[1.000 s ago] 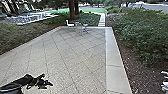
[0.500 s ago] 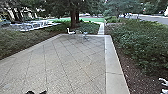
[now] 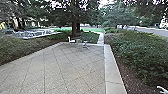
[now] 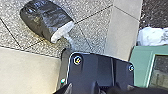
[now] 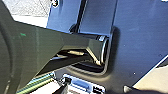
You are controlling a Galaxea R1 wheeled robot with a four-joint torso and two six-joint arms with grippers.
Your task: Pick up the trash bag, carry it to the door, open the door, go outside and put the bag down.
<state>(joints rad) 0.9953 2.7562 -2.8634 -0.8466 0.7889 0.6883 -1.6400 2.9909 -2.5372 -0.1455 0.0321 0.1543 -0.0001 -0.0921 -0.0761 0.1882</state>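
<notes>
The trash bag (image 4: 41, 18) is down on the stone floor (image 3: 62, 72) outside, near the robot. It is black, shiny and crinkly, fat like a pillow, with a white end and a thin white bit poking out. The floor looks speckly and rough, with thin lines that make slanted shapes. A smooth, pale strip (image 3: 110, 65) runs by brown dirt (image 3: 127, 72) and leafy bushes (image 3: 140, 52). Far off, I see a white chair (image 3: 71, 40). I can't tell if the left pincer (image 4: 100, 87) or right pincer (image 5: 96, 88) is wide or narrow.
</notes>
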